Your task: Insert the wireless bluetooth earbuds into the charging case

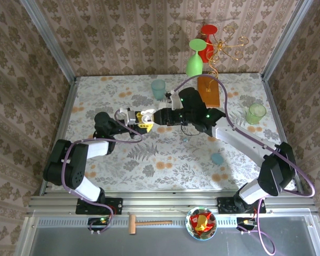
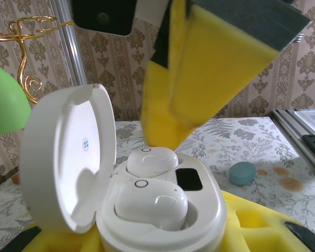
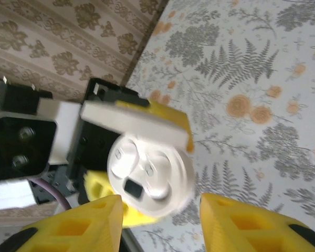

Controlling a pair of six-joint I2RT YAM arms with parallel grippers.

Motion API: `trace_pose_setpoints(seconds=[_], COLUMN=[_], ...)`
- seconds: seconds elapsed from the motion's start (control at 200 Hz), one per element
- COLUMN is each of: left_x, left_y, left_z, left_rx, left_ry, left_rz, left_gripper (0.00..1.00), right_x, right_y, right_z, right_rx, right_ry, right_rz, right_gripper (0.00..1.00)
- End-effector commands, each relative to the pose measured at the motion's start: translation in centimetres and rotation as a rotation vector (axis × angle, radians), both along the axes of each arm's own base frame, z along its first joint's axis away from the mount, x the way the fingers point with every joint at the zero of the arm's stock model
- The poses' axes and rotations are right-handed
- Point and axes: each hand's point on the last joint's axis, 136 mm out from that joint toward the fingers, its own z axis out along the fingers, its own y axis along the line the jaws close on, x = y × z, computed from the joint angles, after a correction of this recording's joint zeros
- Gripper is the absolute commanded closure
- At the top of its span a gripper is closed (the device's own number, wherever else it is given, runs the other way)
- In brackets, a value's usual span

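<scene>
The white charging case (image 2: 163, 210) is open, its round lid (image 2: 68, 157) tipped up on the left. Two white earbuds lie in its wells, one nearer (image 2: 151, 203) and one farther (image 2: 152, 160). My left gripper (image 2: 157, 239) is shut on the case, its yellow pads (image 2: 273, 226) against the sides. In the top view that gripper (image 1: 129, 116) is left of centre. My right gripper (image 1: 147, 118) hovers just over the case, one yellow finger (image 2: 199, 68) above the far earbud. Seen from the right wrist, the case (image 3: 149, 176) lies beyond my right gripper (image 3: 160, 220), open and holding both earbuds.
A light blue bud-shaped piece (image 1: 217, 158) lies on the floral table to the right. A teal cup (image 1: 158, 88), an orange block (image 1: 208, 90) and a green cup (image 1: 255, 113) stand at the back. Green (image 1: 194, 58) and red (image 1: 207, 34) goblets hang by a gold wire stand (image 1: 229, 45).
</scene>
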Motion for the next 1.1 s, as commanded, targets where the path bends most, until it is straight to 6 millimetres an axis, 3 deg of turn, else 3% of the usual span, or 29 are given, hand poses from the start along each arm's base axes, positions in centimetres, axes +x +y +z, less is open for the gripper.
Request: trace_pose_setpoints(seconds=[0.0, 0.075, 0.21, 0.24, 0.36, 0.59, 0.785, 1.095], left_x=[0.1, 0.0, -0.5, -0.6, -0.9, -1.0, 0.4, 1.3], left_y=[0.6, 0.5, 0.0, -0.1, -0.5, -0.5, -0.2, -0.1], left_z=[0.8, 0.6, 0.3, 0.2, 0.2, 0.5, 1.4, 2.4], left_rx=[-0.011, -0.008, -0.002, -0.001, -0.001, -0.003, -0.028, -0.048], left_ry=[-0.076, -0.083, -0.103, -0.106, -0.117, -0.124, -0.094, -0.102], left_rz=[0.026, 0.021, -0.001, -0.006, -0.020, -0.021, 0.064, 0.126], left_gripper=[0.76, 0.76, 0.77, 0.77, 0.77, 0.77, 0.76, 0.74], right_x=[0.1, -0.1, 0.4, 1.1, 2.5, 5.1, 4.6, 3.2], right_y=[-2.0, -2.8, -2.6, -2.3, -1.4, 0.1, 0.2, -0.9], right_z=[1.6, 2.4, 3.5, 2.7, 2.6, 2.4, 0.7, 3.6], right_rx=[0.005, 0.005, -0.006, -0.025, -0.043, -0.037, -0.079, 0.171], right_ry=[-0.115, -0.132, -0.137, -0.119, -0.091, -0.023, 0.018, 0.014], right_rz=[-0.068, -0.096, -0.098, -0.101, -0.111, -0.145, -0.115, -0.129], right_gripper=[0.55, 0.50, 0.36, 0.34, 0.26, 0.25, 0.27, 0.27])
